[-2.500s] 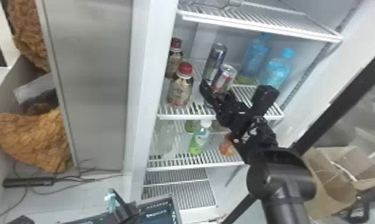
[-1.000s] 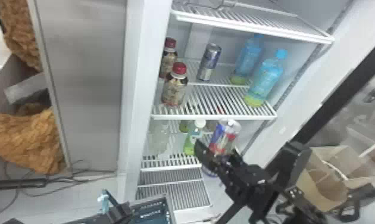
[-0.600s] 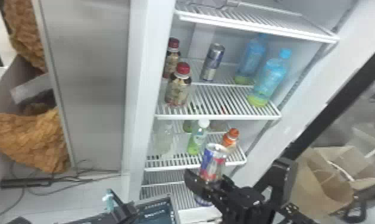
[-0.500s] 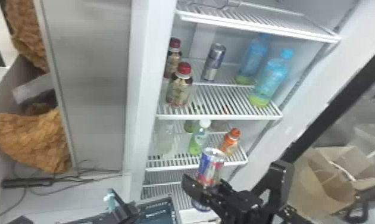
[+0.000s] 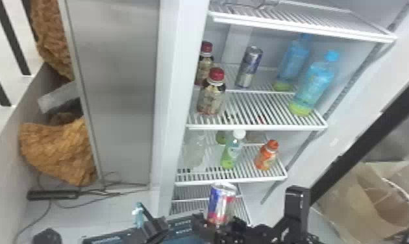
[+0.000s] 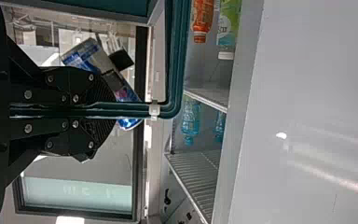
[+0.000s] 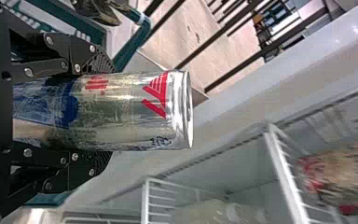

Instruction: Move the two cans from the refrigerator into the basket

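"Fingers clamped on both sides of the play! The left gripper (image 6: 105,110) pinches the basket handle (image 6: 179,56), and the basket (image 5: 114,238) sits low and near, over on the left."

"And the right gripper (image 7: 105,112)?"

"Closed around the first can (image 5: 220,201), one finger on either side! It's upright, out in front of the shelves, close to the basket's right side."

"How will it handle?"

"Fairly weighty if it's full, I'd say, though I can't tell from here. Smooth metal, stiff at the rims, softer through the wall. Chilled and maybe damp, so it could slip. Firm grip, no crushing, and lower it right in before letting go!"

"Farther back, what's left?"

"Past the orange bottle (image 5: 266,155) on the lower shelf, look up: the second can (image 5: 250,66) stands far in on the shelf above, between the brown bottles (image 5: 212,94) on the left and the blue bottles (image 5: 312,82) on the right!"

"Where would you grab that one?"

"Around the middle, fingers straddling it, coming in between the bottles. Clip a neighbour and that could topple. None delivered yet by my reading; first can's drop comes next!"
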Controlling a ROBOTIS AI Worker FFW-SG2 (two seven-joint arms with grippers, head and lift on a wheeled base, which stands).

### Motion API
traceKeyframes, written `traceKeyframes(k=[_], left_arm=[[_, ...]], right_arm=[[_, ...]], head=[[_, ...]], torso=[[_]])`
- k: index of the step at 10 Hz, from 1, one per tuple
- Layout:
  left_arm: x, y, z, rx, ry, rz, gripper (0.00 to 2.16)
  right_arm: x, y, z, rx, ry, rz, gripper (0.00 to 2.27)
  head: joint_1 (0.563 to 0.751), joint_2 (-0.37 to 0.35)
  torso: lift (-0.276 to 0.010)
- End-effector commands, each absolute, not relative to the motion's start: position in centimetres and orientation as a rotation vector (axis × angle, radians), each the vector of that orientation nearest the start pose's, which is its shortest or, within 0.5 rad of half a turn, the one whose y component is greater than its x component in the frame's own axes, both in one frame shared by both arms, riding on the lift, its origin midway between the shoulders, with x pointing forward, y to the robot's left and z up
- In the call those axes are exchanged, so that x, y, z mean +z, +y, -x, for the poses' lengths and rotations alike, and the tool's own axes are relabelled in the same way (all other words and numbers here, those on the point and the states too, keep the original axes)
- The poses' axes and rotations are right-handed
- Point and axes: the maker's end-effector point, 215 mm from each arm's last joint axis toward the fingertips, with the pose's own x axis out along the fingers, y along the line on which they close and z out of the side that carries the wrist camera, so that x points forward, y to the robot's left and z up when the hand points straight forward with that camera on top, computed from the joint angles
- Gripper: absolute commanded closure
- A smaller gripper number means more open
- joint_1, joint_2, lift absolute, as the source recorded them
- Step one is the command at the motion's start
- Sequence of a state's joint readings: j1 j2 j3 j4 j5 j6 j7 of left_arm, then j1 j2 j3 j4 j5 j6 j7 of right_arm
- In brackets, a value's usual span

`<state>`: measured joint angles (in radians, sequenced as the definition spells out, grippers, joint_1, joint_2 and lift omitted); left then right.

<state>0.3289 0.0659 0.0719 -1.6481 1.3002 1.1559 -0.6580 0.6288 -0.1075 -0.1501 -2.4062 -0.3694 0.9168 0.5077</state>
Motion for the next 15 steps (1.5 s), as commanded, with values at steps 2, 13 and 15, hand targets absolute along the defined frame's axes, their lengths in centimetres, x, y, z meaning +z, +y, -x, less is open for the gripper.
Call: traceKeyframes(k=[2,13,15], left_arm=[[-38.4,1.1,-30.6,-1.006,0.748,1.593,1.19],[-38.4,0.9,-30.5,-1.011,0.754,1.588,1.19],[-38.4,1.0,-30.6,-1.011,0.751,1.589,1.19]], right_arm=[[-43.2,-9.8,-30.2,0.684,0.752,-0.441,1.22],[-42.9,-12.9,-31.4,0.696,0.766,-0.412,0.12],[-40.9,-15.7,-33.2,0.636,0.69,-0.381,0.12]], head=[[0.695,-0.23],[0.695,-0.179],[0.695,-0.223]], torso=[[-0.031],[-0.031],[-0.031]])
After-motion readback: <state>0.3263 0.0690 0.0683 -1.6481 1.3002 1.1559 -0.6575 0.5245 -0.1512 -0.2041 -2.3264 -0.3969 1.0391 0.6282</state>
